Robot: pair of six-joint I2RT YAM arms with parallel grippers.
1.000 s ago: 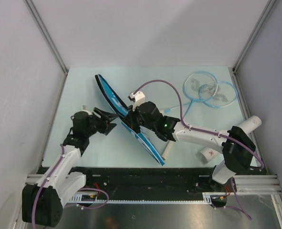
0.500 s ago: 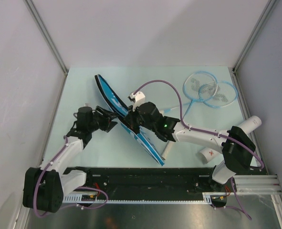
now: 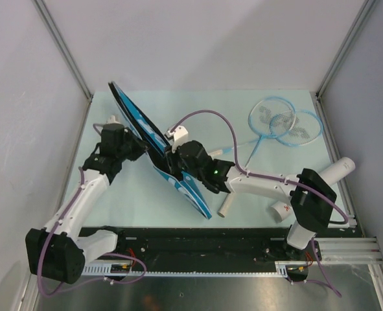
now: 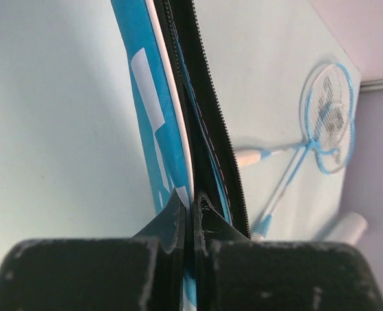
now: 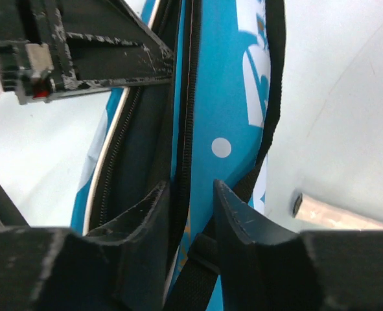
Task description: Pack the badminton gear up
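Observation:
The blue racket cover point(image 3: 136, 120) stands on edge, slanting from the far left toward the near middle, with its zipper open. My left gripper point(image 3: 138, 144) is shut on the cover's left panel point(image 4: 146, 97); the left wrist view shows its jaws point(image 4: 192, 208) pressed flat on the fabric edge. My right gripper point(image 3: 176, 163) straddles the right panel point(image 5: 230, 97) and zipper, its jaws point(image 5: 191, 201) parted with slack. The black strap point(image 5: 272, 97) runs down that panel. Two light-blue rackets point(image 3: 285, 122) lie crossed at the far right.
A long white tube point(image 3: 341, 168) lies at the right edge, partly under the right arm, its capped end point(image 3: 280, 210) toward me. A racket's white handle lies beside the cover's near end. Grey walls close in the table.
My left gripper has moved up to the cover and shut on its left panel. The cover has shifted left and back. My right gripper's jaws have loosened from shut to parted.

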